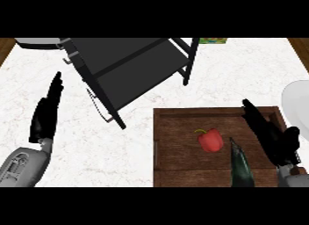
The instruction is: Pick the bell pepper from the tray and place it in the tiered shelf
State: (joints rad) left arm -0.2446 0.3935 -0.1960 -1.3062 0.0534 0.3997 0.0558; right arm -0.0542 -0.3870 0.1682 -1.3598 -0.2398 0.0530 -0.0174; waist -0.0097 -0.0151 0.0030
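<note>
A red bell pepper [210,140] with a green stem lies in the middle of the brown wooden tray [176,151] at the lower right. My right hand [268,134] hovers over the tray's right part, fingers straight and open, a short way right of the pepper and apart from it. The dark tiered shelf [128,66] stands at the upper middle of the white counter, its shelves bare. My left hand [47,110] rests open at the left, fingers pointing up, far from both.
A dark green elongated vegetable [240,165] lies on the tray just below right of the pepper. A white plate [300,107] with an orange item sits at the right edge. A grey appliance [39,43] shows at top left. Wooden floor borders the counter.
</note>
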